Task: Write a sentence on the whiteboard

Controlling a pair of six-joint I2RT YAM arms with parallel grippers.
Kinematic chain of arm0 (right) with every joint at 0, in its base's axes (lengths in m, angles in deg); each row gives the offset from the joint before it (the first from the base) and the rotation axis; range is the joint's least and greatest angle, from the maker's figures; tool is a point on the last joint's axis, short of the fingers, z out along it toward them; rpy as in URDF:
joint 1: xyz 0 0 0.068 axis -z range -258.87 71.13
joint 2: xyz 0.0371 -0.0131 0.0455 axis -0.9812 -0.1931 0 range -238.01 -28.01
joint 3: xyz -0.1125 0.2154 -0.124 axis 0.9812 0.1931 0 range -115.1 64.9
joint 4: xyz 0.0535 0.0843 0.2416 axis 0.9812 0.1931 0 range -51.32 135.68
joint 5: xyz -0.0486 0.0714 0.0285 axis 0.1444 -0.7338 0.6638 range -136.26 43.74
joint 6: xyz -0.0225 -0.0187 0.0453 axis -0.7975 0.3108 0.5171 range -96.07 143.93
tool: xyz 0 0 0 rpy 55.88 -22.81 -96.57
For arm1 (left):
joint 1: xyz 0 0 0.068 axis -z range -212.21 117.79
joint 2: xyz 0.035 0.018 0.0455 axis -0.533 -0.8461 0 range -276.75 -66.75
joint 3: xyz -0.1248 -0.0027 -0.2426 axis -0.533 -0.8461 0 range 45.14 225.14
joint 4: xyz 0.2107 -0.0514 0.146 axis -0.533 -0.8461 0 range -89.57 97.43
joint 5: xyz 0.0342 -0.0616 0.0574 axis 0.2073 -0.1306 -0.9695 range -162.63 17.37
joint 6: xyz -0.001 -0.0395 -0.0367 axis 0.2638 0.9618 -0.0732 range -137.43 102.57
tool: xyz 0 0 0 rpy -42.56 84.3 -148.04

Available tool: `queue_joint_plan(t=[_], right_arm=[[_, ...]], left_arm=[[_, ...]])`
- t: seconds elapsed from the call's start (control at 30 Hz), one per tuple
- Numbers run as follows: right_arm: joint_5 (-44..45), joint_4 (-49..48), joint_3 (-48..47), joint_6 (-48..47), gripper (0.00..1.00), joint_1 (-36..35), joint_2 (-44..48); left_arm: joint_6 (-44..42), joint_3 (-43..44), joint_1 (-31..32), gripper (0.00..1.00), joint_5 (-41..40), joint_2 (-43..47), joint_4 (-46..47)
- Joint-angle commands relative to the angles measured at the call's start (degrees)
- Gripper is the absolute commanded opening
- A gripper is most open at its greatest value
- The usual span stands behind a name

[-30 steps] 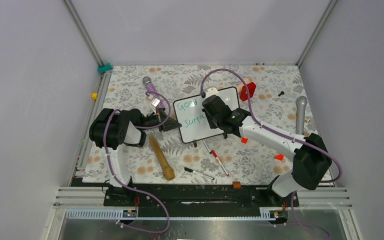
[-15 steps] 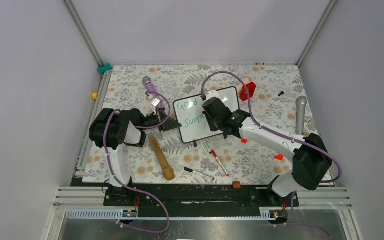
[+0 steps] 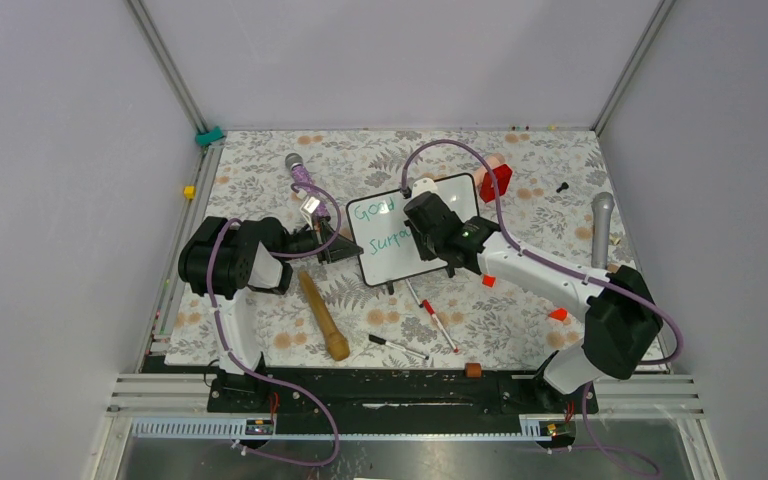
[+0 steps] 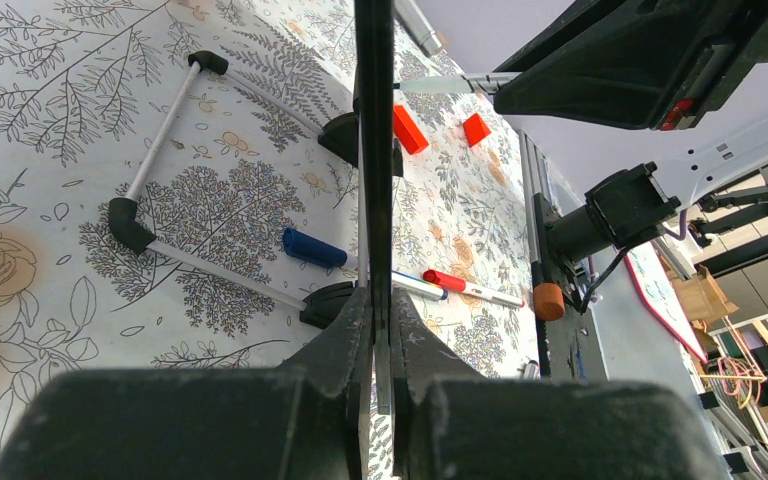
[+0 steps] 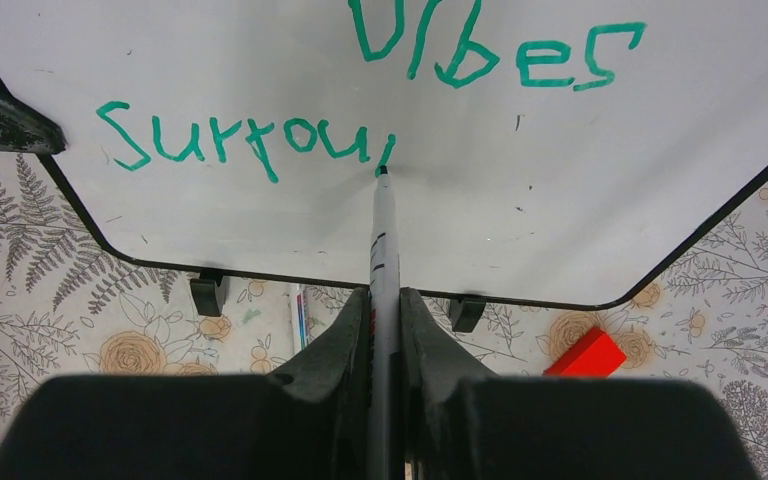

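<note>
The whiteboard (image 3: 388, 250) stands tilted on its two black feet at the table's middle. My left gripper (image 3: 344, 248) is shut on its left edge, and the left wrist view shows the board edge-on (image 4: 373, 150) between the jaws of that gripper (image 4: 382, 330). My right gripper (image 3: 422, 238) hovers over the board face, shut on a marker (image 5: 383, 230). The marker's tip touches the board (image 5: 580, 190) at the end of the lower line. The green sentence (image 5: 245, 140) reads "vibes" above and "Surrou" plus one short stroke below. "Good" (image 3: 372, 211) shows from above.
A wooden stick (image 3: 323, 315) lies near the left arm. Loose markers (image 3: 438, 322) and a black pen (image 3: 397, 346) lie in front of the board. A red block (image 3: 494, 181) sits behind it, a grey microphone (image 3: 601, 228) at right, another microphone (image 3: 298, 168) at back left.
The right gripper with the marker has shifted very slightly over the board. The left arm and the board stay put.
</note>
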State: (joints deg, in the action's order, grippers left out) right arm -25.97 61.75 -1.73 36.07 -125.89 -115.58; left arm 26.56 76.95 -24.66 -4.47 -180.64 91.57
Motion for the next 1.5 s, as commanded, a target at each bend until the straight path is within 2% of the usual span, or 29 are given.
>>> queue_joint_plan(t=[0.0, 0.67, 1.47], right_arm=[[2.2, -0.1, -3.1, -0.8, 0.0, 0.4, -0.9], [4.1, 0.6, -5.4, -1.8, 0.0, 0.7, -1.6], [3.7, 1.4, -1.6, -1.0, 0.0, 1.1, 0.0]], left_arm=[[-2.5, 0.6, 0.3, 0.02, 0.3, -1.7, 0.5], [-2.4, 0.6, 0.3, 0.02, 0.2, -1.6, 0.5], [-2.5, 0.6, 0.2, 0.02, 0.2, -1.5, 0.5]])
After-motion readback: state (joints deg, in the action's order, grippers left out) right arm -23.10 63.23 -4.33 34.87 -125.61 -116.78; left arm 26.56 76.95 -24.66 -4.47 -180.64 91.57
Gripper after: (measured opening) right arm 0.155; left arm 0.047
